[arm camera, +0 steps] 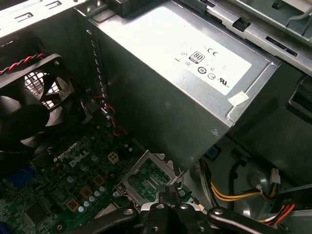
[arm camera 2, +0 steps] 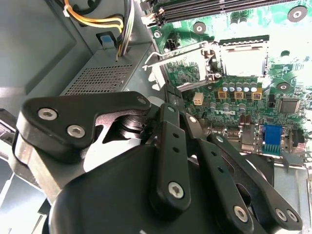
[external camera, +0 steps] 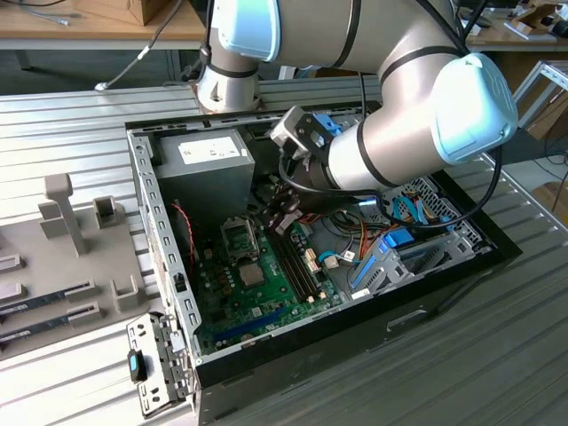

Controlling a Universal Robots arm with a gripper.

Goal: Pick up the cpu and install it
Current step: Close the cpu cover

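Observation:
The cpu (external camera: 252, 273) is a silvery-grey square lying flat in the motherboard socket; it looks pale and bright in the second wrist view (arm camera 2: 242, 58). The socket's metal hold-down frame (external camera: 238, 232) stands raised beside it, toward the power supply, and shows in both wrist views (arm camera 2: 183, 53) (arm camera: 146, 178). My gripper (external camera: 278, 213) hangs inside the open computer case, just above the board and a little to the exterior view's right of that frame. Its black fingers are together with nothing between them in both wrist views (arm camera 2: 170, 105) (arm camera: 168, 191).
The grey power supply box (arm camera: 195, 83) fills the case's back corner, close to the gripper. A black fan (arm camera: 24, 117) with red wires sits on the case wall. Memory slots (external camera: 297, 266) and cable bundles (external camera: 390, 244) lie to the exterior view's right. Outside, a grey fixture tray (external camera: 62, 257) holds memory sticks.

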